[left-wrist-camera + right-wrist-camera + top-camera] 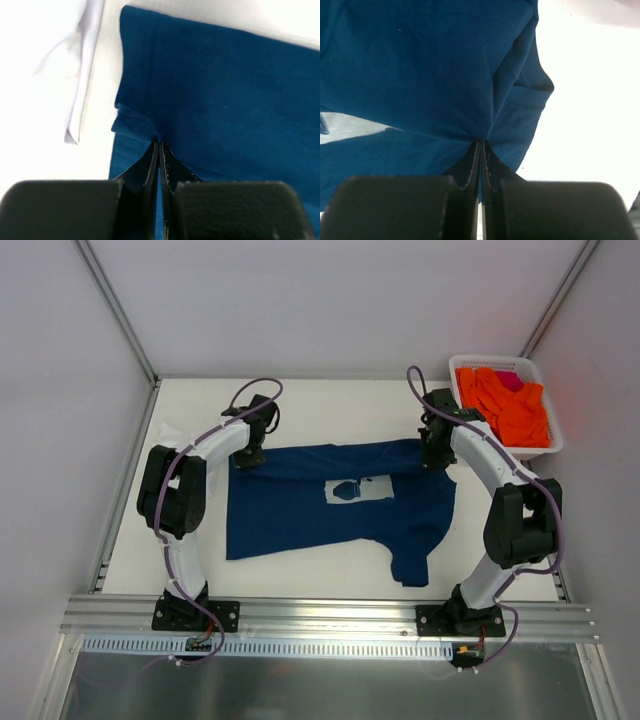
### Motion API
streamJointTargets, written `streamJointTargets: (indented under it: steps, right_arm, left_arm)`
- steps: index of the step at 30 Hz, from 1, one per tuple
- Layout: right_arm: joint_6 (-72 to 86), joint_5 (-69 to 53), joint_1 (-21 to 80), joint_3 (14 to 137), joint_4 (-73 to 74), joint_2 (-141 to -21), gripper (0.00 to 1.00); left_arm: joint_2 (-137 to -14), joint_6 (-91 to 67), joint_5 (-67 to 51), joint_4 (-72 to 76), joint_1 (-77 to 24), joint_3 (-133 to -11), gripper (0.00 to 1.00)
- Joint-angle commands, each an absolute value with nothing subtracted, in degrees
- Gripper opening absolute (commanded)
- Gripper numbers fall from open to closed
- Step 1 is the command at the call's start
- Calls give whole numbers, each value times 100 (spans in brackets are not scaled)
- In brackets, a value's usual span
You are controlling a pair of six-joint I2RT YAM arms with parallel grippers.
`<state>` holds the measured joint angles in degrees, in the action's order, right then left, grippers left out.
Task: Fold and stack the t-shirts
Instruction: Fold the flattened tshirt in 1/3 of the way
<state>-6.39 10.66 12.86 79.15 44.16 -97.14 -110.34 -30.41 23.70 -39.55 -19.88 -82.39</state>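
We see from above the navy t-shirt (330, 505) partly folded on the bench (330, 410), left gripper (159, 147) clamped shut on its 10 o'clock corner, right gripper (481, 145) likewise at 2 o'clock, left wrist view adds a white t-shirt (82, 75) fold alongside.

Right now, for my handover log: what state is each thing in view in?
navy t-shirt: partly folded, print up, far edge pinched.
left gripper: jaws shut on navy t-shirt.
right gripper: jaws shut on navy t-shirt.
white t-shirt: lying loose, unheld.
basket: holds heaped orange clothes.
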Motion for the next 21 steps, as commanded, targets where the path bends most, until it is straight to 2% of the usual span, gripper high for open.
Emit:
streamJointTargets:
  steps: [1, 3, 5, 6, 7, 8, 9, 10, 11, 12, 15, 16, 21]
  right_arm:
    - [-457, 1406, 1388, 7796, 4781, -9782, 1]
    - [-378, 1424, 1441, 7717, 4773, -9852, 1]
    - [-343, 1406, 1494, 7691, 4772, -9984, 1]
    - [-325, 1406, 1512, 7682, 4772, -10037, 0]
    - [-290, 1432, 1529, 7682, 4781, -10089, 0]
    - [-264, 1433, 1555, 7682, 4825, -10203, 1]
    - [-255, 1424, 1564, 7716, 4851, -10265, 27]
    - [-203, 1450, 1599, 7725, 4912, -10318, 51]
    - [-176, 1598, 1626, 7717, 4913, -10353, 67]
    - [-158, 1687, 1669, 7699, 4913, -10319, 73]
    - [-158, 2003, 1810, 7778, 4861, -9899, 78]
    - [-184, 2021, 1845, 7831, 4843, -9740, 83]
    - [-439, 1758, 1854, 8279, 4589, -8905, 87]
  left_arm:
    - [-10635, -2997, 2698, -4148, -2013, -8086, 0]
    - [-10678, -2962, 2716, -4175, -2013, -8077, 1]
    - [-10740, -2901, 2681, -4192, -2013, -8112, 19]
    - [-10775, -2874, 2672, -4192, -2021, -8121, 36]
    - [-10828, -2857, 2672, -4201, -2021, -8121, 48]
    - [-10837, -2856, 2672, -4210, -2021, -8112, 63]
    - [-10820, -2865, 2689, -4210, -2021, -8095, 97]
    - [-10802, -2935, 2724, -4210, -2030, -8051, 99]
    - [-10750, -2988, 2803, -4210, -2048, -8016, 99]
    - [-10610, -3032, 3039, -4201, -2065, -7990, 99]
    - [-10241, -3085, 3505, -4201, -2188, -8024, 99]
    - [-10135, -3059, 3550, -4201, -2223, -8138, 99]
    - [-9931, -2839, 3402, -4201, -2241, -8621, 99]
